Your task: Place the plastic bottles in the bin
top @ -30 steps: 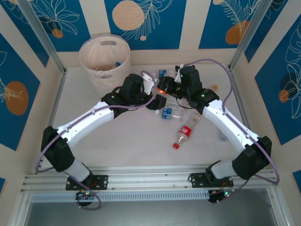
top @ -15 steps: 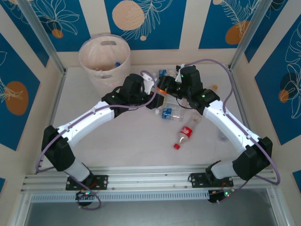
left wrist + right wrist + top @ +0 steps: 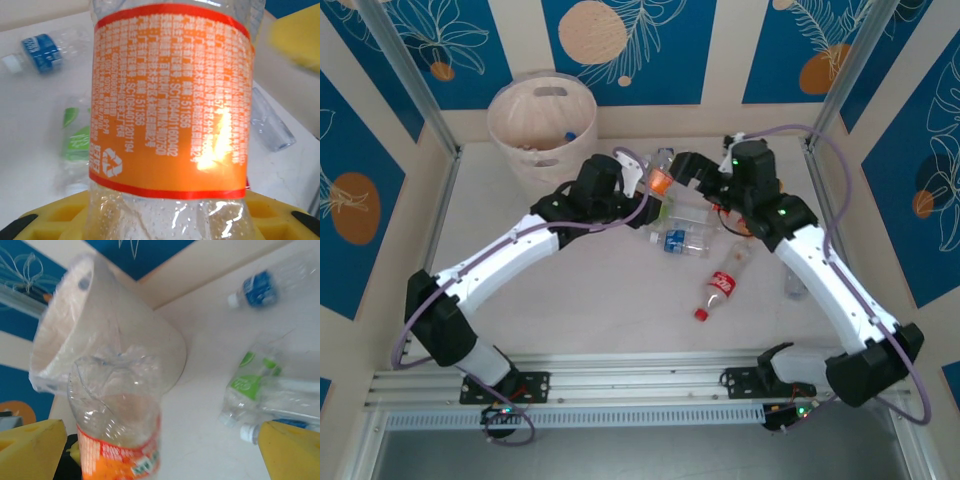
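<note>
Sitting clamped within left gripper [image 3: 654, 193]: orange-labelled bottle [image 3: 170, 100].

Orange-label bottle [image 3: 170, 115] sits so close to the left wrist camera that its cap and base run off the top and bottom edges. Behind it, a green-label bottle [image 3: 75, 142] and a blue-label bottle [image 3: 42, 47] are just blurry blobs. From the right wrist the bin [image 3: 100, 325] looks smeared, and the right gripper [image 3: 160, 455] has both yellow fingers [image 3: 30, 450] chopped off by the corners. From above, whatever's inside the bin is too small to make out.
</note>
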